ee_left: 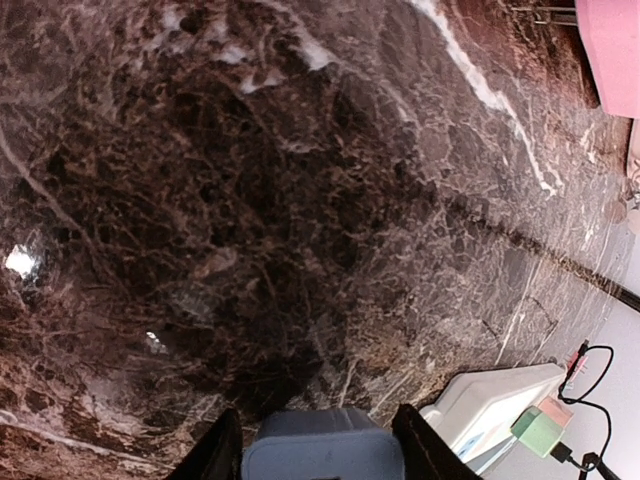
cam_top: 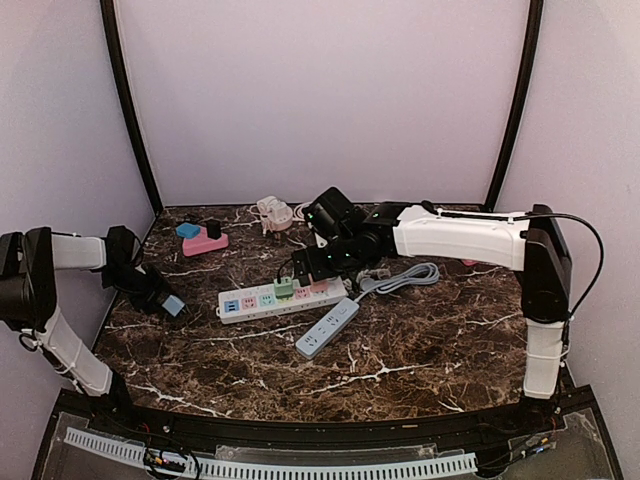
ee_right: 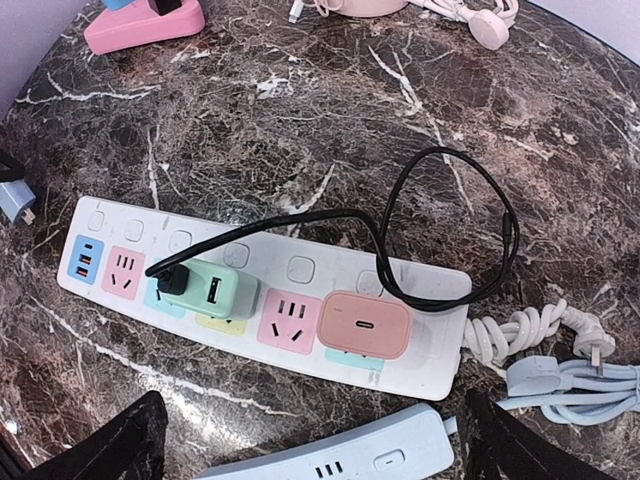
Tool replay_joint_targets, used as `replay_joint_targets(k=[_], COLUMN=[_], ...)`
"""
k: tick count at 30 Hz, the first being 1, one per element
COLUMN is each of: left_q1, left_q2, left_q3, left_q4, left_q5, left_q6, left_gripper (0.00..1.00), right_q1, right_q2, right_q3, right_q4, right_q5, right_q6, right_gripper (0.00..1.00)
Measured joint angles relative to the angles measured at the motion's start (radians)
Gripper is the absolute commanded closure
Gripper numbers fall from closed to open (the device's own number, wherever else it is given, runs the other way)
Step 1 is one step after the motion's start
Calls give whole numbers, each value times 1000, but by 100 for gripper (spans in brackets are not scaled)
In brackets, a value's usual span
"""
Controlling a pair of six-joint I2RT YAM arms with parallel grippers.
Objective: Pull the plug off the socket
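The right claw (ee_right: 315, 405) is open very wide and has nothing in it. Its two black fingers (ee_right: 130, 445) stand far apart. It hangs over the white power strip (ee_right: 430, 355), which lies flat on the dark stone table (cam_top: 400, 350).

A green plug (ee_right: 215, 290) sits in the strip just ahead of the claw, on the side of the finger seen at the left of the wrist view. A black wire (ee_right: 450, 160) is stuck in the end of this plug and makes a big loop over the strip. A pink plug (ee_right: 365, 325) sits in the strip too, right in front of the gap between the fingers.

A pale blue power strip (ee_right: 340, 460) lies under the claw, just beside the white one.

The left claw (ee_left: 320, 440) is about half closed and has a blue plug (cam_top: 174, 306) loose between its two fingers. This plug is out of the strip. The white strip is well apart from this claw, off to its side. A pink block (cam_top: 205, 243) lies on the table past the left claw.
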Motion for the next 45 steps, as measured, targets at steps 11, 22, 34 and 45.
replay_joint_targets(k=[11,22,34,45], left_q1=[0,-192,-505,-568], left_q2=[-2,-227,-127,80], left_q3=[-10,30,25,-40], left_q4=[10,13,332,598], left_q5=[-56,-116,32,115], left_q6=[31,50,-111,-217], left_gripper=[23,38,87,96], right_q1=[-2,-10,-56,-56], right_q2=[3,64,138,231], right_q3=[-1,4,41,141], right_q4=[0,-28,-35,-60], right_q5=[-9,-1,-6,-16], right_q6=[1,34,39,39], right_gripper=[3,17,21,24])
